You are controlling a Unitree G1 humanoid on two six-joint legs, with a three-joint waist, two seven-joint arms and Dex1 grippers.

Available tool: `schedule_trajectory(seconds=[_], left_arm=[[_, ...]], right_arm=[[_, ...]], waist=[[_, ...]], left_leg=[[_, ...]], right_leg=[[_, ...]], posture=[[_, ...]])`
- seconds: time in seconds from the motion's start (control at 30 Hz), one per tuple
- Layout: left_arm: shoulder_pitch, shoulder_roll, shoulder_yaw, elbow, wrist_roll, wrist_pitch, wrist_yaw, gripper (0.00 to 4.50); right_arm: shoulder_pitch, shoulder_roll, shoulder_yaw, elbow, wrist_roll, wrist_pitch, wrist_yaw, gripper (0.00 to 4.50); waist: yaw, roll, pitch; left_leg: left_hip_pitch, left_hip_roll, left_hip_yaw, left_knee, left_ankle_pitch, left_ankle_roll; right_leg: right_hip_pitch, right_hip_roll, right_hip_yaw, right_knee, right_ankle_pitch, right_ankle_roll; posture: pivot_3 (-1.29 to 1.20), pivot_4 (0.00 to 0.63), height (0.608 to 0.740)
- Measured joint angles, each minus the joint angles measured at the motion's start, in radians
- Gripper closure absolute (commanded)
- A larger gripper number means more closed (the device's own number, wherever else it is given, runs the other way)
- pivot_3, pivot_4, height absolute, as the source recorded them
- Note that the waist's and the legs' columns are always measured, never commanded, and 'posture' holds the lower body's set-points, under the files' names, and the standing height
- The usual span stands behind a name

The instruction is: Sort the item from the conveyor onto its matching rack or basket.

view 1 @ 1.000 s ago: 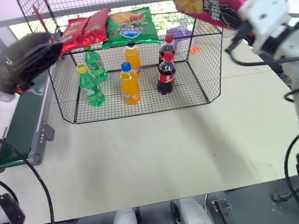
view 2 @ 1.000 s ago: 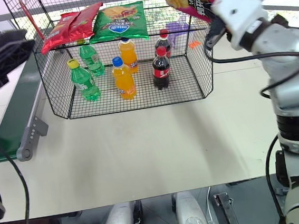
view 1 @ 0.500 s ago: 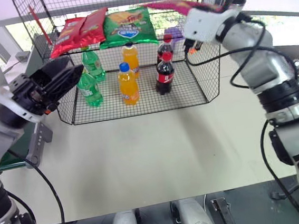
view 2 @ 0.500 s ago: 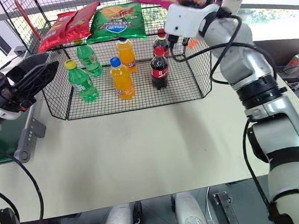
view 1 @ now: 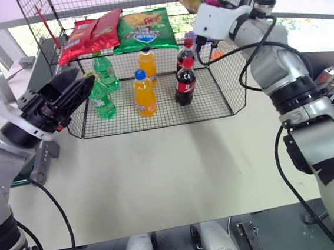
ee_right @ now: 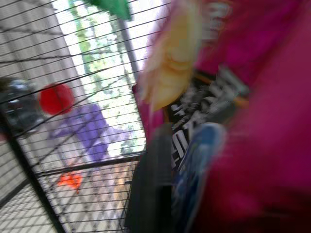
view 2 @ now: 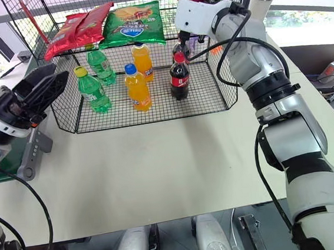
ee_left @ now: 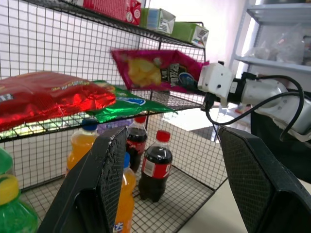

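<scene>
On a smooth cream table in a bright room, the right gripper, grip unclear, is lowering the glossy magenta crisp bag over the wire rack's upper tier, while the left gripper's fingers are standing apart.

A test lab dressed as a shop shelf

We read this as a robotics lab staged like a small store. At twelve o'clock on a pale table stands a black wire rack, its upper tier laid with red crisp bags and a green crisp bag, its floor with soft-drink bottles. At nine o'clock a short conveyor runs along the table's edge. Beyond the rack, from the left wrist, we see pale metal shelving and boxed goods on the rack's top.
</scene>
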Motion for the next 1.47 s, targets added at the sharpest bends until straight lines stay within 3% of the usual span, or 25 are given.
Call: schedule_trajectory(seconds=[0.13,0.43,0.8,0.93,1.07,1.17,1.3,1.47], left_arm=[[0.002,-0.006,-0.003,0.000,0.002,-0.017,0.001,1.42],[0.020,-0.008,-0.020,0.020,0.015,-0.036,-0.003,1.42],[0.035,-0.014,-0.046,0.045,0.036,-0.050,-0.016,1.42],[0.044,-0.014,-0.056,0.045,0.041,-0.050,-0.019,1.42],[0.046,-0.013,-0.061,0.055,0.063,-0.050,-0.018,1.42],[0.045,-0.010,-0.082,0.061,0.075,-0.048,-0.022,1.42],[0.073,0.007,-0.079,0.040,0.057,-0.022,0.001,1.42],[0.204,0.079,-0.040,-0.047,0.073,0.008,0.028,1.42]], right_arm=[[0.010,-0.006,0.001,-0.044,0.002,-0.005,0.049,0.12],[0.178,-0.025,-0.092,-0.325,0.193,0.000,0.293,0.12],[0.197,-0.006,-0.227,-0.450,0.407,0.110,0.379,0.12],[0.242,-0.028,-0.318,-0.572,0.574,0.228,0.466,0.12],[0.267,-0.052,-0.423,-0.612,0.664,0.265,0.463,0.12],[0.304,-0.045,-0.428,-0.609,0.699,0.275,0.456,0.12],[0.346,-0.060,-0.574,-0.658,0.919,0.442,0.480,0.12],[0.467,-0.184,-0.815,-0.799,1.261,0.752,0.518,0.12]], waist=[[0.000,0.000,0.000],[0.001,0.000,0.000],[0.002,0.000,0.000],[0.008,0.000,0.000],[0.011,0.000,0.000],[0.009,0.000,0.000],[0.011,0.000,0.000],[0.028,-0.002,-0.001]], left_leg=[[0.000,0.000,0.000,0.000,0.000,0.000],[0.001,0.001,0.000,0.000,0.000,0.000],[0.000,0.001,0.000,0.000,0.000,0.000],[0.000,0.001,-0.001,-0.001,0.000,0.000],[0.001,0.001,0.000,0.000,0.000,0.000],[0.001,0.001,0.000,0.000,0.000,0.000],[0.000,0.002,-0.001,-0.001,0.000,0.001],[0.002,0.003,-0.003,-0.008,-0.001,0.002]], right_leg=[[0.000,0.000,0.000,0.000,0.000,0.000],[0.001,0.001,-0.001,0.000,0.000,0.000],[0.001,0.001,-0.001,0.000,0.000,0.000],[0.001,0.000,-0.001,-0.001,0.000,0.000],[0.001,0.000,-0.001,-0.001,0.000,0.000],[0.002,0.001,-0.001,-0.001,0.000,0.000],[0.001,0.000,-0.001,-0.001,0.000,0.000],[0.003,-0.001,-0.001,-0.009,0.000,0.000]], posture=[[0.00,0.150,0.740],[0.00,0.150,0.740],[0.00,0.150,0.740],[0.00,0.150,0.740],[0.00,0.150,0.740],[0.00,0.150,0.740],[0.00,0.150,0.740],[0.00,0.150,0.740]])
